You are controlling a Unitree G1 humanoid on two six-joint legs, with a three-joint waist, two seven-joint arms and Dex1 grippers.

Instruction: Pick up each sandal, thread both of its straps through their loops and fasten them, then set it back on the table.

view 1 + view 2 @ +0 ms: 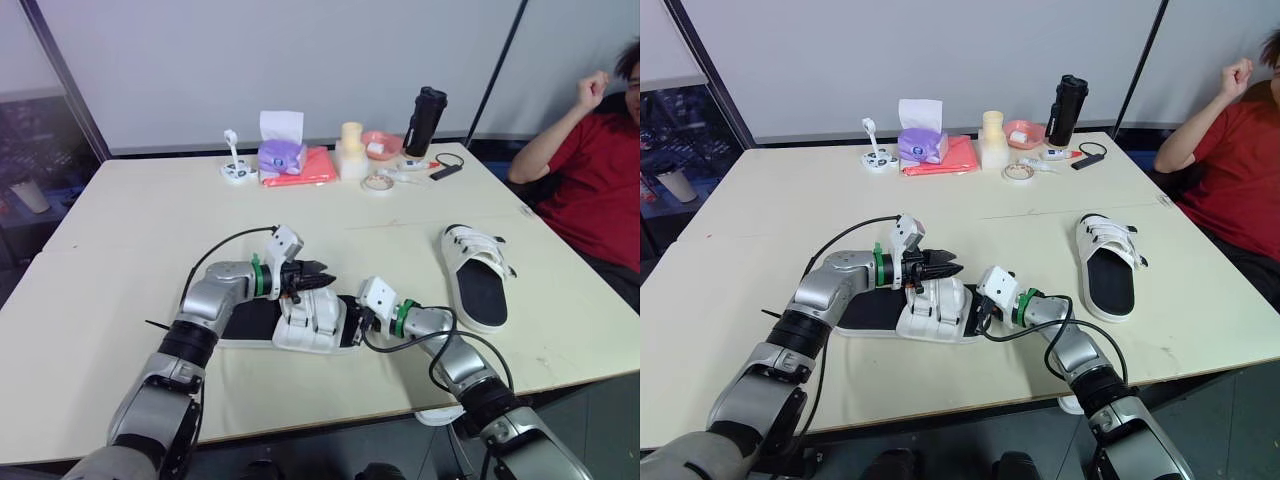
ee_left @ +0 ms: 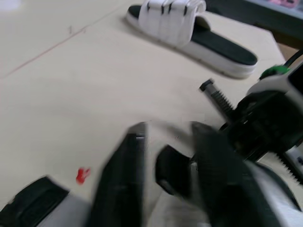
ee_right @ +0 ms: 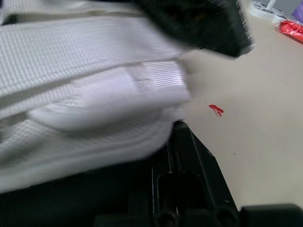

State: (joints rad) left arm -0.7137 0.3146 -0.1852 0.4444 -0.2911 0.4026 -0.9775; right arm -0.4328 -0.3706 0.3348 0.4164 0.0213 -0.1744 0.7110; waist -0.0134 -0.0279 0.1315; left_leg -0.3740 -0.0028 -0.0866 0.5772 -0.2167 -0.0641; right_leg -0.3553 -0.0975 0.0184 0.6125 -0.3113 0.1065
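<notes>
The near sandal [image 1: 300, 328] lies on the surface, seemingly mid-fastening, with the left hand [image 1: 320, 277] slightly open above its straps and the right hand [image 1: 353, 325] at its end, grip impossible to tell, so the next move is probably pinching a strap end.

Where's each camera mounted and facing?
Left eye view: head, facing forward and down at the table; left gripper and right gripper meet at the near sandal.
Right eye view: other eye, same scene.
Left wrist view: left wrist, facing the far sandal; right gripper shows.
Right wrist view: right wrist, close on near sandal's straps.
Wrist views share the table's red mark.
</notes>
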